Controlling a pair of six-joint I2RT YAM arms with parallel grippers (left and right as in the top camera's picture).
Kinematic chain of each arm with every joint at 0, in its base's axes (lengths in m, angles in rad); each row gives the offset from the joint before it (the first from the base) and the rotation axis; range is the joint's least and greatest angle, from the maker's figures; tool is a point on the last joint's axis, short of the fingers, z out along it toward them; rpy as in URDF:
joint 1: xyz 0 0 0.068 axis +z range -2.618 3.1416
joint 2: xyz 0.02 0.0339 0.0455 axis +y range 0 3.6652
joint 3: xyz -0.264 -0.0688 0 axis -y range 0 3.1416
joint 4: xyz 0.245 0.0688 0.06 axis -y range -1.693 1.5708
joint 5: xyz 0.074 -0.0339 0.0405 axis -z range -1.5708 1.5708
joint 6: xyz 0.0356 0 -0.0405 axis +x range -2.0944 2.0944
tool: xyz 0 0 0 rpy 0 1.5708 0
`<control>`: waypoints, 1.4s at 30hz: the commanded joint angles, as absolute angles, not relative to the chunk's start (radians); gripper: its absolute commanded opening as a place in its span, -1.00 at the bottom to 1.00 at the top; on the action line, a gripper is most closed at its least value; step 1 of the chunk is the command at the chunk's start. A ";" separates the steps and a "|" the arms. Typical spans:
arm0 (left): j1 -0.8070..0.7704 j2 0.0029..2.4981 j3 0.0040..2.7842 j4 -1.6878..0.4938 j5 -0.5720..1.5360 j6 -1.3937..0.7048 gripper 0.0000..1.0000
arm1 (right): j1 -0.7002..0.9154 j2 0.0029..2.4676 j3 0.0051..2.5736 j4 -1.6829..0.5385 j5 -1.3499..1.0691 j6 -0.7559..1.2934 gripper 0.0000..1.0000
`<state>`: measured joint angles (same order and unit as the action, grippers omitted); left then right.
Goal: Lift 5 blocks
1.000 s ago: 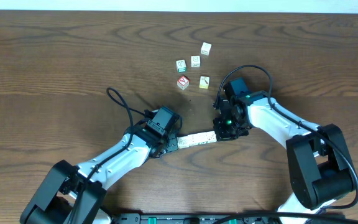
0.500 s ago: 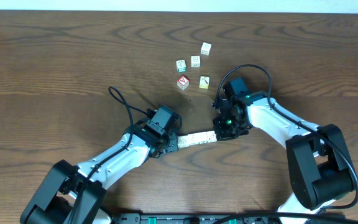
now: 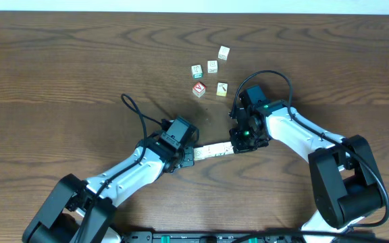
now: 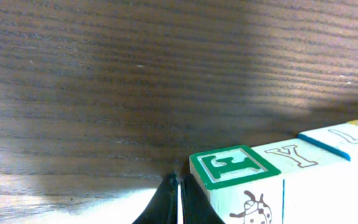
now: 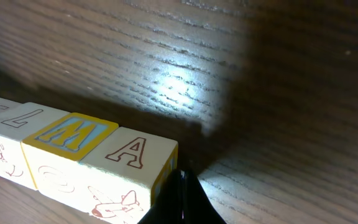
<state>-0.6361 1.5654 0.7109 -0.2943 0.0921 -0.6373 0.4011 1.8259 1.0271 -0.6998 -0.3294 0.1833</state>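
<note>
Right hand nudged leftward, closed like left hand, blocks pinched between, lettered E, Y, L, W, A

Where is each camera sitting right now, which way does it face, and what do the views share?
Overhead: fixed above the table, looking down; both arms show, left gripper and right gripper at the ends of the row of blocks, loose blocks beyond.
Left wrist: low by the table, looking along its own shut fingertips at the E block end.
Right wrist: low, facing the opposite way, its shut fingertips beside the A block.
Shared: all three see the row; both wrist views catch the L block.
</note>
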 commanded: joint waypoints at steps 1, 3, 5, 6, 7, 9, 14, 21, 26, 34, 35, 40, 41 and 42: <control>-0.682 1.571 0.724 -0.249 0.248 -0.591 -0.86 | 0.447 1.837 1.025 -0.669 -0.596 0.194 -0.97; -0.682 1.571 0.724 -0.244 0.247 -0.590 -0.85 | 0.447 1.837 1.025 -0.669 -0.597 0.194 -0.97; -0.682 1.571 0.724 -0.236 0.248 -0.591 -0.85 | 0.447 1.837 1.025 -0.669 -0.597 0.194 -0.97; -0.682 1.571 0.724 -0.229 0.249 -0.591 -0.86 | 0.447 1.837 1.025 -0.669 -0.597 0.194 -0.97; -0.682 1.571 0.724 -0.221 0.251 -0.591 -0.86 | 0.447 1.837 1.025 -0.668 -0.597 0.194 -0.97; -0.682 1.571 0.724 -0.209 0.252 -0.591 -0.86 | 0.447 1.837 1.025 -0.669 -0.597 0.185 -0.97; -0.687 1.571 0.724 -0.189 0.261 -0.592 -0.86 | 0.447 1.837 1.025 -0.669 -0.604 0.182 -0.97; -0.693 1.571 0.724 -0.168 0.290 -0.607 -0.86 | 0.474 1.830 1.025 -0.658 -0.612 0.178 -0.98; -0.693 1.571 0.724 -0.175 0.299 -0.616 -0.86 | 0.491 1.786 1.025 -0.646 -0.610 0.178 -0.97; -0.693 1.571 0.724 -0.181 0.299 -0.626 -0.85 | 0.493 1.716 1.025 -0.659 -0.592 0.190 -0.97; -0.693 1.571 0.724 -0.181 0.300 -0.626 -0.85 | 0.493 1.713 1.025 -0.663 -0.592 0.190 -0.97; -0.693 1.571 0.724 -0.185 0.300 -0.632 -0.86 | 0.496 1.712 1.025 -0.674 -0.591 0.190 -0.97; -0.693 1.571 0.724 -0.186 0.300 -0.633 -0.85 | 0.500 1.712 1.025 -0.673 -0.591 0.190 -0.98; -0.693 1.571 0.724 -0.186 0.300 -0.633 -0.86 | 0.503 1.712 1.025 -0.673 -0.591 0.190 -0.97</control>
<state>-0.6380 1.5681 0.6941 -0.2413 0.1032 -0.6331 0.4149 1.7393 1.0103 -0.6983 -0.2714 0.1833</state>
